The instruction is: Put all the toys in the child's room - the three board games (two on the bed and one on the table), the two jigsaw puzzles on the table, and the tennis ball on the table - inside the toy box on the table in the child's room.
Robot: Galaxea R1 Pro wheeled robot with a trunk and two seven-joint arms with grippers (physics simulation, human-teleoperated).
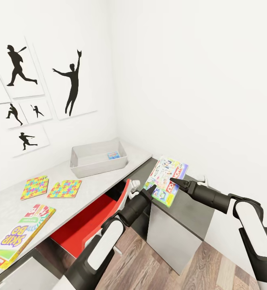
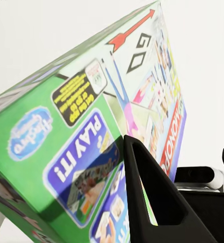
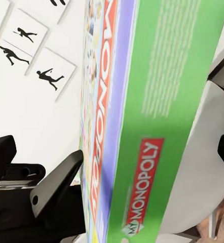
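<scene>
The white-and-green Monopoly box (image 1: 168, 179) hangs tilted over the dark side cabinet (image 1: 177, 229), held from both sides. My left gripper (image 1: 150, 191) is shut on its lower near corner, one finger (image 2: 152, 197) lying against the lid. My right gripper (image 1: 176, 182) is shut on its edge (image 3: 142, 126). The grey toy box (image 1: 81, 164) stands at the table's far end with the small blue game box (image 1: 113, 155) inside. Two jigsaw puzzles (image 1: 35, 187) (image 1: 65, 188) lie flat on the table (image 1: 105, 177). The Skip-Bo box (image 1: 22, 233) lies near its front left. The tennis ball and the bed are out of view.
A red chair (image 1: 91, 219) is tucked under the table beside my left arm. White walls close the corner, with silhouette posters (image 1: 71, 82) on the left one. Wood plank floor (image 1: 157, 270) lies in front of the cabinet.
</scene>
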